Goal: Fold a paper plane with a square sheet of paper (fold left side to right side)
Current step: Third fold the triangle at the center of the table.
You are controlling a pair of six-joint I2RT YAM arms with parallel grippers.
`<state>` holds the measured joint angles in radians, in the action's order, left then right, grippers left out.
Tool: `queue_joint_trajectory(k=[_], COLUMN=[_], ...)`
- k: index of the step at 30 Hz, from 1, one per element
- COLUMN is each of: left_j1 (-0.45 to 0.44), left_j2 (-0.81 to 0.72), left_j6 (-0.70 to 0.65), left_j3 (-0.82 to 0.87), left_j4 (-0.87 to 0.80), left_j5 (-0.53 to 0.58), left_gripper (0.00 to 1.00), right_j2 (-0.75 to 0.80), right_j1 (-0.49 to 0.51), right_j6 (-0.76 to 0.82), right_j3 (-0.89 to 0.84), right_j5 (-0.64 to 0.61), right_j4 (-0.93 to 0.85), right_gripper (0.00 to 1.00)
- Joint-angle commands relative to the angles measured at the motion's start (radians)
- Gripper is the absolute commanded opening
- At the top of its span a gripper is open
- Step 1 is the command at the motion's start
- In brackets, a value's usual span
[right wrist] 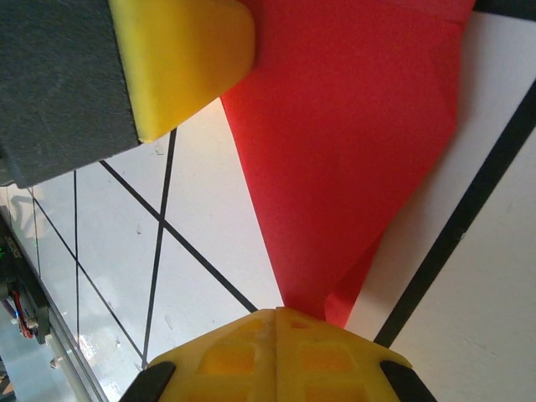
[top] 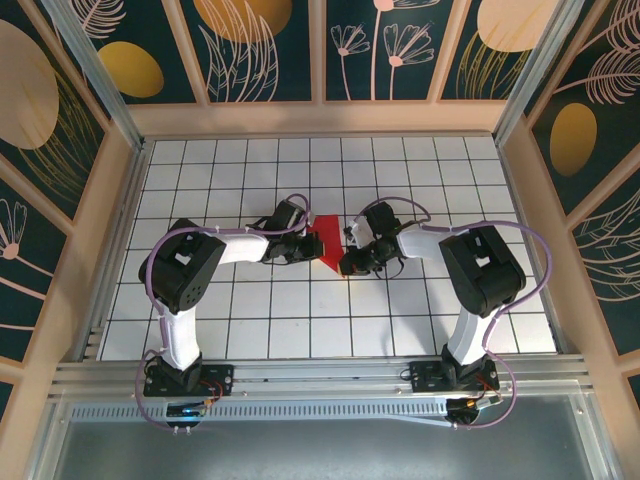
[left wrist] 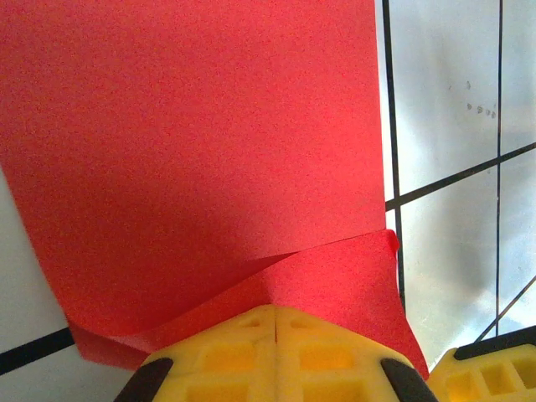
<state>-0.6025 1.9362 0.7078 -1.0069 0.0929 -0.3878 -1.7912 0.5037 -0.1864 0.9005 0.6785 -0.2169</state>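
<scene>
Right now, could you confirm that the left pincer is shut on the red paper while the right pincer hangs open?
Not quite: the right pincer is also shut on the red paper, as the right wrist view shows. The left pincer is shut on it, as you said.

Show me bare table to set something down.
Free: the far tile rows between back wall and arms; the near tiles between the two arm bases. Crowded: centre, where left end effector and right end effector pinch the red paper sheet.

Bright even light; glare on the table (left wrist: 452, 100), soft shadow across the square sheet of paper (left wrist: 193, 151).
</scene>
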Motion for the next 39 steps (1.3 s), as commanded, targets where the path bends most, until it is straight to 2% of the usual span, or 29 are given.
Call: queue_joint_trajectory(k=[1,15,21,26,31,39], left_j1=[0.002,0.002,0.002,0.003,-0.001,-0.063], left_j2=[0.010,0.003,-0.037,-0.133,-0.216,-0.177], left_j6=[-0.022,-0.020,-0.021,-0.026,-0.013,0.022], left_j3=[0.019,0.010,-0.004,0.028,0.123,0.123], left_j4=[-0.078,-0.076,-0.057,0.015,0.123,0.180], left_j5=[0.058,0.058,0.064,0.074,0.040,-0.025], left_gripper=[0.00,0.01,0.06,0.08,0.07,0.04], right_j2=[-0.021,-0.046,-0.069,-0.088,-0.104,-0.108], right_j1=[-0.007,-0.025,-0.045,-0.048,-0.047,-0.047], right_j6=[-0.003,-0.019,-0.015,-0.007,-0.007,-0.015], right_j3=[-0.016,-0.022,-0.032,-0.038,-0.039,-0.040], right_j5=[-0.011,-0.015,-0.001,0.001,0.007,-0.002], right_j4=[-0.013,-0.031,-0.042,-0.046,-0.034,-0.030], right_gripper=[0.00,0.00,0.00,0.00,0.00,0.00])
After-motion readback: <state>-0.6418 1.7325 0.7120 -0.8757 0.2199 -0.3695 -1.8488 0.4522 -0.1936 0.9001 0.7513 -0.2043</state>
